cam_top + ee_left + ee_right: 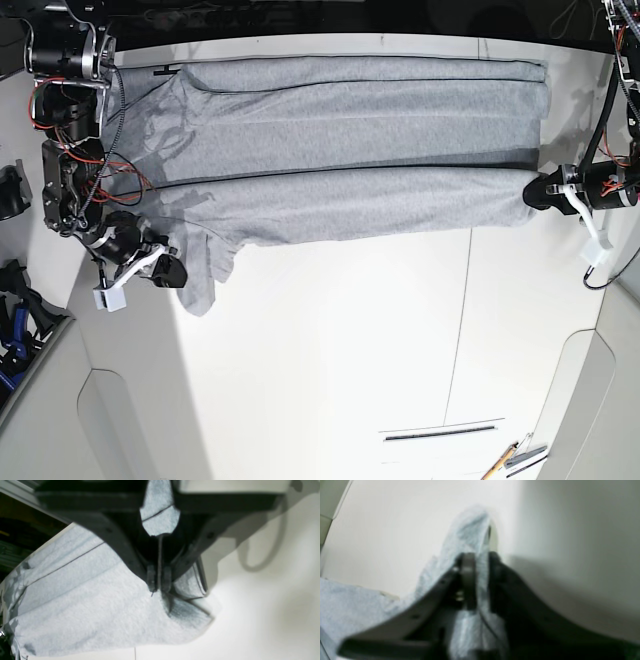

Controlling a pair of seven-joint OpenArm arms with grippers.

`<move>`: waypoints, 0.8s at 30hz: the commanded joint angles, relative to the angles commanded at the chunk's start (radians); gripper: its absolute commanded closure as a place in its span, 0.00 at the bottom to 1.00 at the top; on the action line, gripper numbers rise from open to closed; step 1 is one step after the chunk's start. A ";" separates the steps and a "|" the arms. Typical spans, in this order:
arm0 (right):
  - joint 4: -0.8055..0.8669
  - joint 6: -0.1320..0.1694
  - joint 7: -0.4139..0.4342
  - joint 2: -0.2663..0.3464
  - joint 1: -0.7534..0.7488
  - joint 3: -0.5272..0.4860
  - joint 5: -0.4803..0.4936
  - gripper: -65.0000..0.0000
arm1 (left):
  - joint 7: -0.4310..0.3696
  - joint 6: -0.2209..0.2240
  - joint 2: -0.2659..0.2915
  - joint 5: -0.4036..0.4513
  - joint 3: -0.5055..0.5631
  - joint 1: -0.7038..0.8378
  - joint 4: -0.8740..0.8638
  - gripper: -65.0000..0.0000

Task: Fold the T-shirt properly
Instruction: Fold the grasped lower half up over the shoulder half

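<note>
Left gripper (159,580): the fingertips are closed on a pinch of the T-shirt (100,600). The grip is at the shirt's near edge, toward its right end in the base view; a loose corner flares out beside the fingertips in the left wrist view.

Right gripper (482,580): a gathered ridge of cloth runs between the fingers and protrudes beyond them. The fingers appear to be pinching it. In the base view, this grip is at the left end of the near edge, and a narrow flap of cloth extends below it onto the table (330,350).

T-shirt position: the garment lies crosswise over the upper part of the base view, between the two arms. Long, roughly parallel lines divide it into bands. The near band is drawn fairly straight between the grips; the upper left end is rumpled. No lettering is visible.

Progress: judged from the layout, the shirt is partly gathered into a wide strip, and folding is at an early to middle stage. Both ends of the near edge are secured. Remaining work: lay this edge over evenly, tuck in the left flap, smooth the wrinkles, then shorten the strip into a compact rectangle. Unequal lift could skew the fold.
</note>
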 joint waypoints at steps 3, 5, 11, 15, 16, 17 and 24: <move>0.009 0.000 -0.021 0.002 0.000 0.000 0.012 1.00 | -0.015 0.000 0.000 0.000 0.000 0.000 0.000 1.00; 0.039 0.000 -0.087 0.006 0.000 0.007 0.058 1.00 | -0.015 0.000 0.000 -0.001 0.000 0.000 0.000 1.00; 0.268 0.000 -0.334 0.008 -0.035 0.141 0.193 1.00 | -0.014 0.000 -0.005 -0.001 -0.001 -0.002 0.002 1.00; 0.486 0.000 -0.421 0.023 -0.142 0.193 0.317 1.00 | -0.010 0.000 -0.013 -0.022 -0.001 -0.002 0.006 1.00; 0.539 0.000 -0.433 0.031 -0.174 0.194 0.333 1.00 | 0.001 0.000 -0.017 -0.028 -0.001 -0.002 0.014 1.00; 0.589 0.000 -0.441 0.042 -0.205 0.194 0.342 1.00 | 0.016 0.000 -0.020 -0.036 -0.001 -0.001 0.027 1.00; 0.838 -0.001 -0.442 0.122 -0.428 0.237 0.343 1.00 | 0.059 0.000 -0.071 -0.037 -0.002 0.115 0.201 1.00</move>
